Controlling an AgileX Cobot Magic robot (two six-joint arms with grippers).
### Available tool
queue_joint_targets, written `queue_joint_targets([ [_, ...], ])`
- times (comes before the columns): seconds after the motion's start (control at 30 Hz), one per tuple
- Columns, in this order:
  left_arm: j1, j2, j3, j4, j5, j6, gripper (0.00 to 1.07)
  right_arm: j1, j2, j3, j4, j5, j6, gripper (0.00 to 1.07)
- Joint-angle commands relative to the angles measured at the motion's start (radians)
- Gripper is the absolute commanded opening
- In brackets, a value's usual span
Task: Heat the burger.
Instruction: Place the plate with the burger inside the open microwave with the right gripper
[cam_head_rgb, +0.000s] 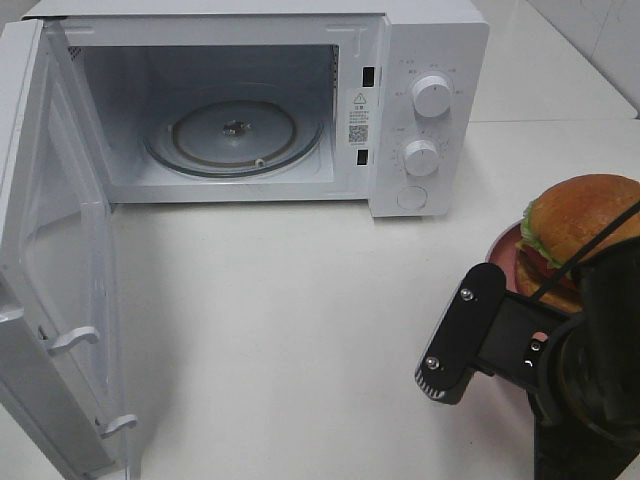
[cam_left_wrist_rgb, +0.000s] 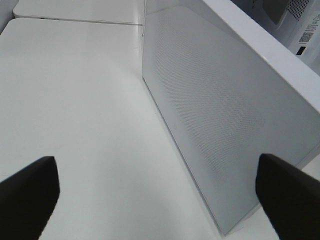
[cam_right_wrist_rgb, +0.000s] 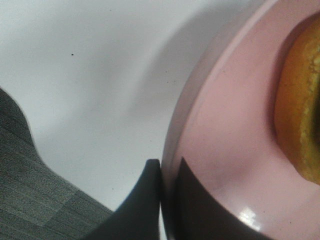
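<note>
The burger (cam_head_rgb: 580, 225), with a golden bun, green lettuce and a dark patty, sits on a pink plate (cam_head_rgb: 500, 250) at the right edge of the exterior view. My right gripper (cam_right_wrist_rgb: 167, 195) is shut on the plate's rim (cam_right_wrist_rgb: 200, 130), one finger above it and one below, and the bun's edge (cam_right_wrist_rgb: 300, 125) shows just past it. The right arm (cam_head_rgb: 560, 350) covers the near part of the plate. The plate seems to hang slightly above the table. My left gripper (cam_left_wrist_rgb: 160, 200) is open and holds nothing, facing the microwave door (cam_left_wrist_rgb: 225, 115).
A white microwave (cam_head_rgb: 420, 60) stands at the back, its door (cam_head_rgb: 50, 280) swung fully open to the left. Its glass turntable (cam_head_rgb: 235, 135) is bare. Two dials (cam_head_rgb: 430, 95) are on its right panel. White tabletop (cam_head_rgb: 280, 320) lies between microwave and plate.
</note>
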Motion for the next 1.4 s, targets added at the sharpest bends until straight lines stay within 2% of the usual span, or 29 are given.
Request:
queue_joint_targets([
  [0.03,-0.004,-0.002,0.001,-0.002,0.003,-0.001,1.0,0.007,-0.009,0.003,-0.066,0.022,-0.055,0.0],
  [0.4,-0.004,-0.002,0.001,-0.002,0.003,-0.001,1.0,0.007,-0.009,0.003,-0.121,-0.01,-0.112,0.0],
  [0.97,-0.004,-0.002,0.001,-0.002,0.003,-0.001,1.0,0.007,-0.009,0.003,-0.14,-0.168,-0.44,0.0],
  [1.2,-0.004,-0.002,0.001,-0.002,0.003,-0.001,1.0,0.007,-0.009,0.003,-0.156,-0.198,-0.482,0.0],
  [1.4,-0.004,-0.002,0.001,-0.002,0.003,-0.001,1.0,0.007,-0.009,0.003,-0.216,-0.325,-0.491,0.0],
])
